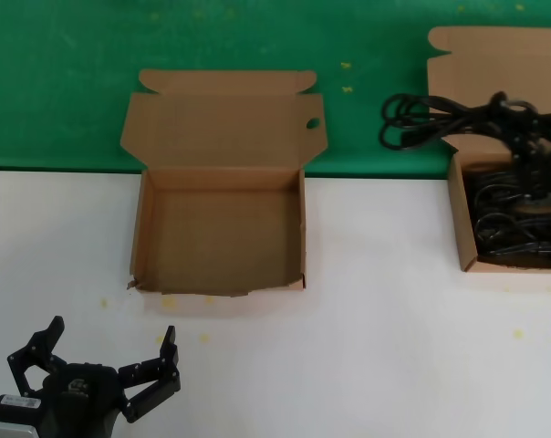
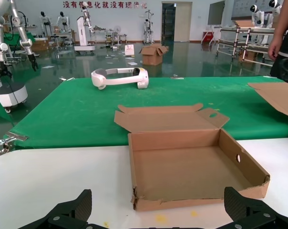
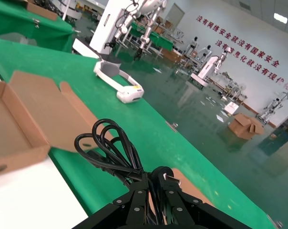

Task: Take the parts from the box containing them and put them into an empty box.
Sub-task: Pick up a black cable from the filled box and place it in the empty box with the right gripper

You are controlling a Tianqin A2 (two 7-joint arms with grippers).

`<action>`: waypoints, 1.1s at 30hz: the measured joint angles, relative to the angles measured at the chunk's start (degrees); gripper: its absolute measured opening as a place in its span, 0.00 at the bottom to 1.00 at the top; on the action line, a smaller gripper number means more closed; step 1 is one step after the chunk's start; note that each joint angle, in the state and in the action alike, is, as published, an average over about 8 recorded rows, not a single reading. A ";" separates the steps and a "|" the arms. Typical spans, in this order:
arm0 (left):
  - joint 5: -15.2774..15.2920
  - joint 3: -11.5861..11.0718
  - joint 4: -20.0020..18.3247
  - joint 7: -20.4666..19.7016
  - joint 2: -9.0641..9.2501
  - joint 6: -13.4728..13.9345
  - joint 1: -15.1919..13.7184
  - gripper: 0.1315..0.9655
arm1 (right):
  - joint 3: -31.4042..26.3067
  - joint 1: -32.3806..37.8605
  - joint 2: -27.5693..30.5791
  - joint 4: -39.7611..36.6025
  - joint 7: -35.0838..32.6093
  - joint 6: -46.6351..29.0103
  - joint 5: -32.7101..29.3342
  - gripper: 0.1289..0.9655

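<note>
The empty box (image 1: 146,228) sits open at the table's middle, its lid flap with a round hole (image 1: 312,123) leaning back. It also shows in the left wrist view (image 2: 249,167) and the right wrist view (image 3: 20,129). The box containing the parts (image 1: 458,214) stands at the far right, with several black cables (image 1: 513,228) inside. My right gripper (image 1: 524,123) is above it, shut on one looped black cable bundle (image 1: 412,119) that hangs out toward the middle. The right wrist view shows its fingers (image 3: 134,200) clamped on the cable (image 3: 110,148). My left gripper (image 1: 107,351) is open and empty near the front left edge.
Green cloth (image 1: 66,82) covers the table behind the white surface (image 1: 367,347). A white headset (image 2: 120,76) lies on the cloth far behind the empty box. The plain lid flap (image 1: 494,50) of the right box stands up at the back right.
</note>
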 joint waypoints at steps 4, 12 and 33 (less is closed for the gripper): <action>0.00 0.00 0.00 0.00 0.00 0.00 0.00 1.00 | -0.44 0.13 -2.67 1.22 2.41 -0.25 -3.51 0.06; 0.00 0.00 0.00 0.00 0.00 0.00 0.00 1.00 | -2.85 2.06 -9.90 -0.09 2.99 -0.38 -7.33 0.06; 0.00 0.00 0.00 0.00 0.00 0.00 0.00 1.00 | -10.94 9.58 -26.94 -17.08 -7.20 1.86 -5.99 0.06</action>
